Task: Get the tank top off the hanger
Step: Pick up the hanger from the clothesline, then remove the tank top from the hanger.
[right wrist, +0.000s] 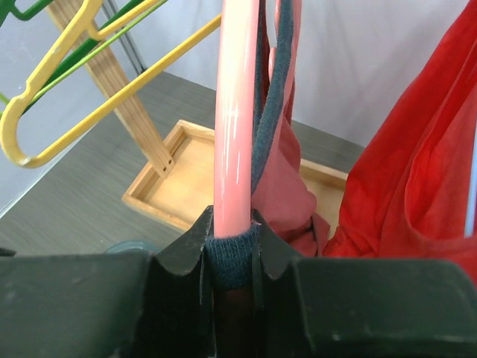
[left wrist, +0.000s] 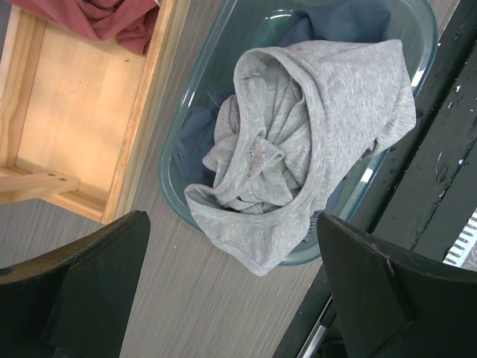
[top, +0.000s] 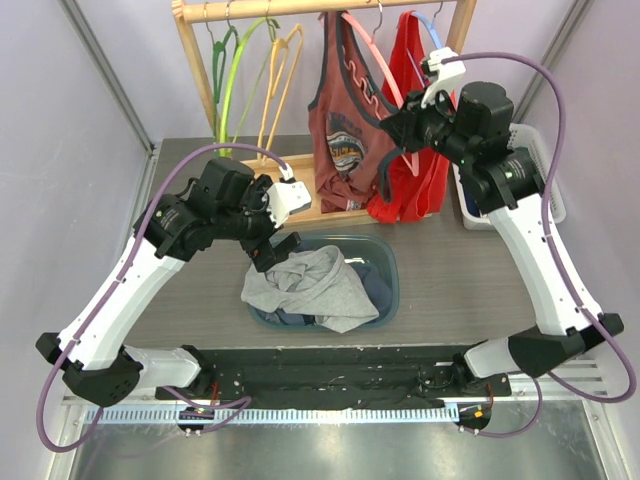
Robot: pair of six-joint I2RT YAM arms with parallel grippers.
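Rack (top: 195, 70): one, of pale wood, with a round top rail and a flat tray-shaped base. It stands at the back of the grey, wood-grained surface (top: 440, 290).
Left gripper (left wrist: 232, 220): in front of the rack's base and above the tub. Its two black fingers (left wrist: 89, 283) are spread wide apart and hold nothing.
Bare hangers: three thick plastic tube hangers on the left half of the rail, one dark green (top: 221, 65), one light green (top: 243, 70) and one yellow (top: 283, 75).
Tub (top: 392, 272): one, oval, of see-through teal plastic, just in front of the rack's base.
Clothes in the tub: two. A soft grey knit top (left wrist: 328, 104) lies crumpled on top and spills over the rim, with a navy piece (left wrist: 335, 22) under it.
Tank top (top: 345, 140): one, brick red with dark grey ribbed trim and a printed front. It hangs from the rail on the pink hanger (right wrist: 237, 112), and its hem reaches the rack's base.
Right gripper (right wrist: 232, 231): up at the rail's right half. Its fingers are clamped on the smooth pink hanger tube, with the strap's grey trim pinched in as well.
Red garment (top: 410, 190): one, bright and thin, draped from a blue hanger (top: 428, 24) at the rail's right end.
Basket (top: 545, 165): one, white, to the right of the rack.
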